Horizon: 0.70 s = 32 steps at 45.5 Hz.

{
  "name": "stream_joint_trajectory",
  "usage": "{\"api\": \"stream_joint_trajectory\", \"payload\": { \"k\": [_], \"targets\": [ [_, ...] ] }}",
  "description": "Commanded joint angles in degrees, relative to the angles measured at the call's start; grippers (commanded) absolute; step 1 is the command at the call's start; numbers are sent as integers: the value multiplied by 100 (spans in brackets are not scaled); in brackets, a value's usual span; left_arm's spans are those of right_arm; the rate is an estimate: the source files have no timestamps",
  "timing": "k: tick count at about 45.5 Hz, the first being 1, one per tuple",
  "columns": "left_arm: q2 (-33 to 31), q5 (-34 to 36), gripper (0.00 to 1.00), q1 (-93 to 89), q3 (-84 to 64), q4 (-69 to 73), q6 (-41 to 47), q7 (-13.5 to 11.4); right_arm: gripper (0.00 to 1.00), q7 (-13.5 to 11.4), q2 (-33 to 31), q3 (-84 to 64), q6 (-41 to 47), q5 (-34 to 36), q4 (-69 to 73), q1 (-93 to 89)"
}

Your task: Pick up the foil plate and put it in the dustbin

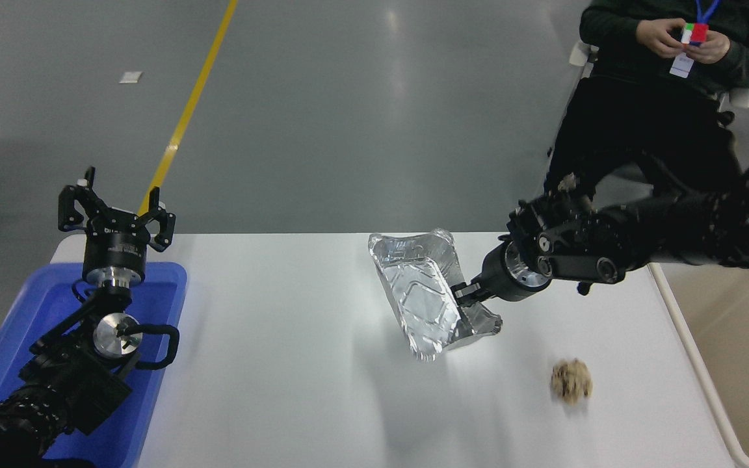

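Crinkled foil plate in right gripper

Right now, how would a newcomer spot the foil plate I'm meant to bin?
Start at the white table and follow the right arm in from the right edge. Its right gripper pinches the foil plate, tilted up off the table. It is shiny crinkled silver, unlike the small brown paper ball nearby.

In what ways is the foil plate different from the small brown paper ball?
The foil plate is shiny silver and rectangular; the paper ball is dull brown and crumpled round. The plate is far larger than the ball. The right hand holds the plate tilted by its rim, while the ball lies alone on the white table. The left hand is parked at the left.
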Motion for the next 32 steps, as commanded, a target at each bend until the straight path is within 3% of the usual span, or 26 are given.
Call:
{"api": "stream_joint_trajectory", "payload": {
  "k": [1, 5, 10, 14, 32],
  "targets": [
    [0, 0, 99, 0, 0, 1, 8, 0, 0, -51, -1100, 31, 1585, 24, 267, 1641],
    [0, 0, 99, 0, 0, 1, 8, 0, 0, -173, -1338, -22, 1754, -2, 267, 2133],
    [-9, 0, 99, 0, 0, 1, 8, 0, 0, -700, -1812, -14, 1754, -38, 267, 2661],
    [0, 0, 99, 0, 0, 1, 8, 0, 0, -903, -2111, -40, 1754, -55, 267, 2846],
    [0, 0, 99, 0, 0, 1, 8, 0, 0, -1035, -3842, -356, 1754, -442, -620, 2486]
  ]
}}
